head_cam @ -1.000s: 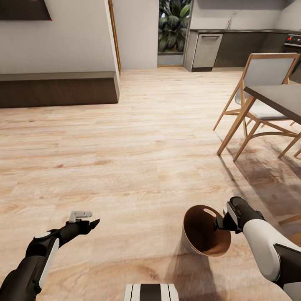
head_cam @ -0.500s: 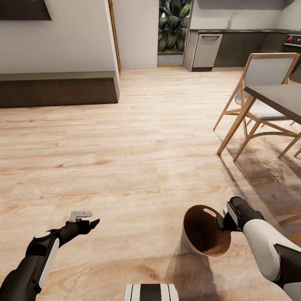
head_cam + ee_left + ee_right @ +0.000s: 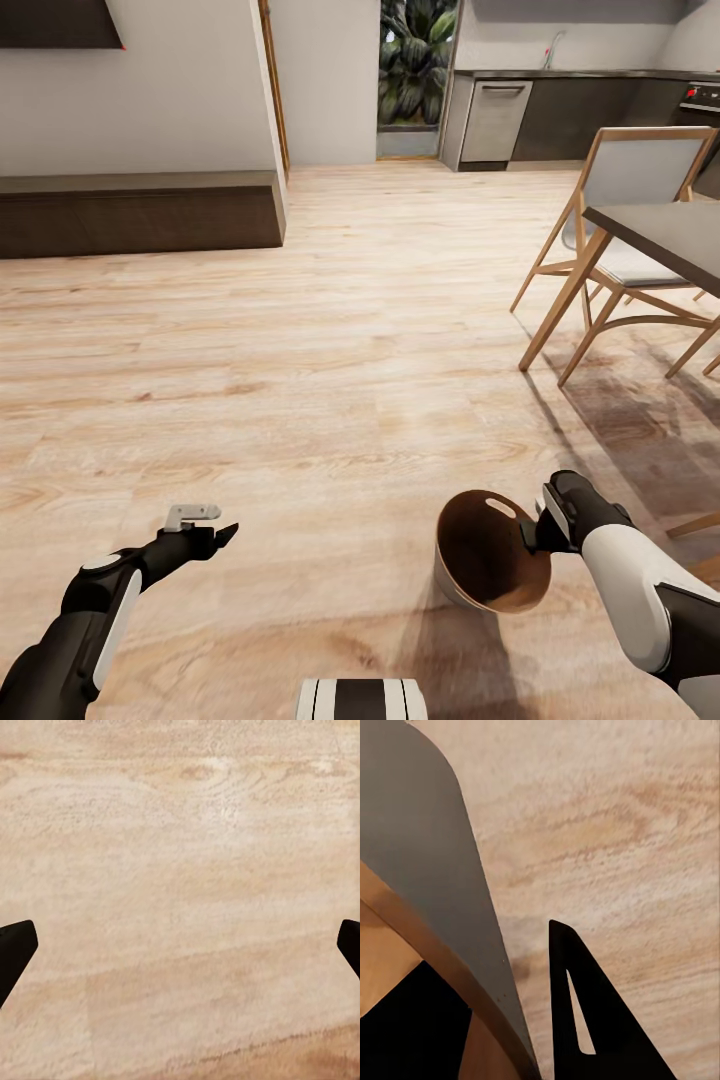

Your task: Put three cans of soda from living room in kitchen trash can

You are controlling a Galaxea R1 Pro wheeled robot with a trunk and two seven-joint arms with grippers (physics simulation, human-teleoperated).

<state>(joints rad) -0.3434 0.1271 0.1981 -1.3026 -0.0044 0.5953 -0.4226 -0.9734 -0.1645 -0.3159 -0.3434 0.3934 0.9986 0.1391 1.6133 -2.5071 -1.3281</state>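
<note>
Low at the right of the head view, the tash can [image 3: 490,555] is held off the wood floor [image 3: 330,380] by the right hand [image 3: 527,537], whose fingers are clamped over its rim, one inside and one outside the wall. It is carried tilted, its long axis leaning and its dark mouth turned up toward the camera. The left hand [image 3: 205,522] is spread wide over bare floor, holding nothing.

Home interior: plank floor [image 3: 330,330], dining chair [image 3: 625,215], kitchen counter [image 3: 570,75] beyond
</note>
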